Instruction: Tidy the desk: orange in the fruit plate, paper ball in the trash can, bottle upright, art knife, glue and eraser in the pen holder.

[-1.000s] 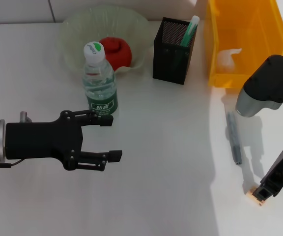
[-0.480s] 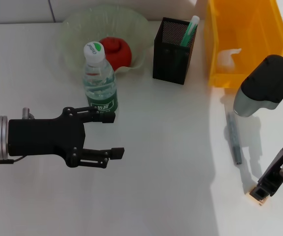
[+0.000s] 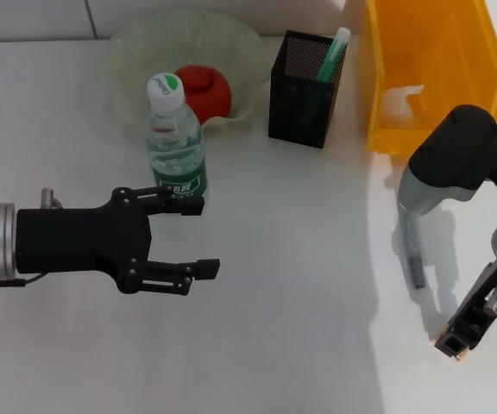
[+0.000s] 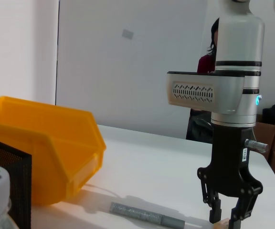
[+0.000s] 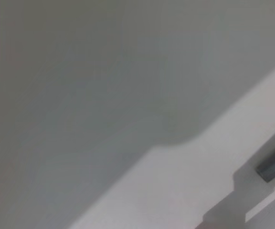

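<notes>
The orange (image 3: 204,91) lies in the fruit plate (image 3: 136,52). The bottle (image 3: 176,142) stands upright in front of the plate. The pen holder (image 3: 305,79) holds the green-and-white glue stick (image 3: 335,50). The paper ball (image 3: 401,102) lies in the trash can (image 3: 438,52). The grey art knife (image 3: 412,250) lies on the table. My right gripper (image 3: 454,338) is open and down at the table, with its fingers on either side of the eraser (image 4: 222,224). My left gripper (image 3: 201,238) is open and empty, just in front of the bottle.
The trash can stands at the back right, with my right arm's elbow (image 3: 451,164) over its front edge. The art knife lies between the can and my right gripper, and also shows in the left wrist view (image 4: 147,215).
My right arm's elbow has swung left and my right gripper has settled over the eraser, which now shows less. My left gripper has edged slightly right.
</notes>
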`<state>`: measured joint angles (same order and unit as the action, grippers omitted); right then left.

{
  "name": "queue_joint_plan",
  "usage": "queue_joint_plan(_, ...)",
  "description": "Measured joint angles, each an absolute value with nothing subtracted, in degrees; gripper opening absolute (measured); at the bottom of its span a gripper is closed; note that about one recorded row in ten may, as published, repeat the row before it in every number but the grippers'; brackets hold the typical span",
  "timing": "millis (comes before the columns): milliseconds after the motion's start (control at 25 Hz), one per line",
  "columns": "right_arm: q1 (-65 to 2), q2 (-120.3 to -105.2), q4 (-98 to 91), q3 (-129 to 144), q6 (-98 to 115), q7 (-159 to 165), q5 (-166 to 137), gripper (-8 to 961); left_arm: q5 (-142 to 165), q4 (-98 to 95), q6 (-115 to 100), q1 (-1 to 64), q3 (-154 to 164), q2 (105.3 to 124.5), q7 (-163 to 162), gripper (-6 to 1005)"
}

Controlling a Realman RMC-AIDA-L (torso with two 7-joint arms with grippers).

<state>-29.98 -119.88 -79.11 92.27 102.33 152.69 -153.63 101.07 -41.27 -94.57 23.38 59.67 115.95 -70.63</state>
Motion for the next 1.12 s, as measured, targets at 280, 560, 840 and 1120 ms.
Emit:
queue_joint_plan(280, -30.4, -119.88, -77.9, 93.1, 101.9, 152.8, -153.6, 325, 101.1, -41.4, -94.6, 23.4, 59.7, 116.1, -70.5, 859)
queue_joint_plan(560, -30.7, -119.88, -77.0, 93.8, 101.2, 153.3, -153.6, 319, 101.1, -41.3, -94.6, 23.4, 59.7, 116.17, -69.9, 859)
queue_joint_plan(840, -30.6, -119.88, -77.3, 93.9, 101.1, 153.3, -153.6, 313, 101.1, -41.3, -94.2, 23.4, 59.7, 116.2, -69.9, 859)
queue_joint_plan(1120, -30.6, -119.7, -83.0, 89.2, 104.8, 152.1, -152.5, 244, 101.1, -41.3, -94.0, 23.4, 59.7, 116.32, -69.9, 859)
